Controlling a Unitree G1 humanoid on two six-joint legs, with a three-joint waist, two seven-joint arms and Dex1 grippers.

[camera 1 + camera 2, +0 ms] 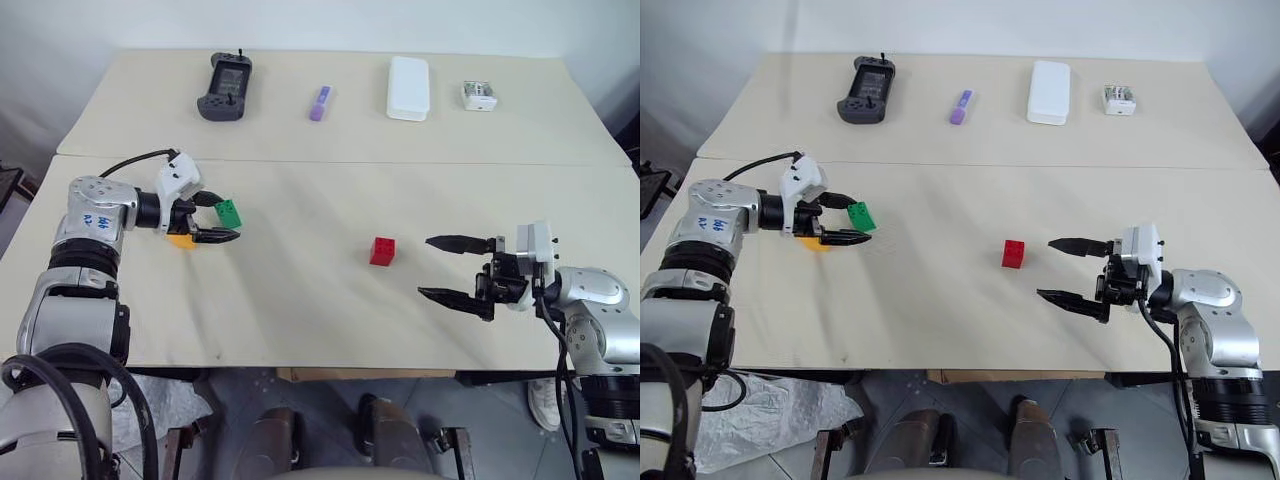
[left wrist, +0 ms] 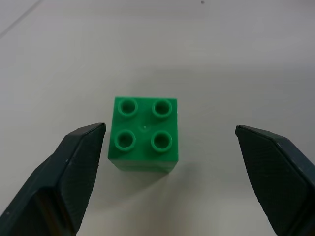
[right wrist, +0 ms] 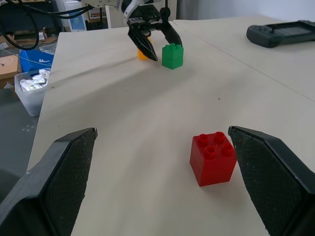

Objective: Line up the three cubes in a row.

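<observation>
here green cube [image 2: 144,132] sits upright, studs up, unheld.

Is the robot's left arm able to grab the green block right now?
Probably yes. The left gripper is open right at the green block, which sits between its fingers in the wrist view with bare table on both sides. The orange-yellow block lies under the gripper, not in its path.

Along the far side of the pale wooden table [image 1: 300,310] lie four things in a row, well apart: a dark grey handheld game controller [image 1: 225,87], a small purple stick-shaped object [image 1: 319,103], a white rounded rectangular box [image 1: 408,88] and a small white device [image 1: 479,96].
</observation>
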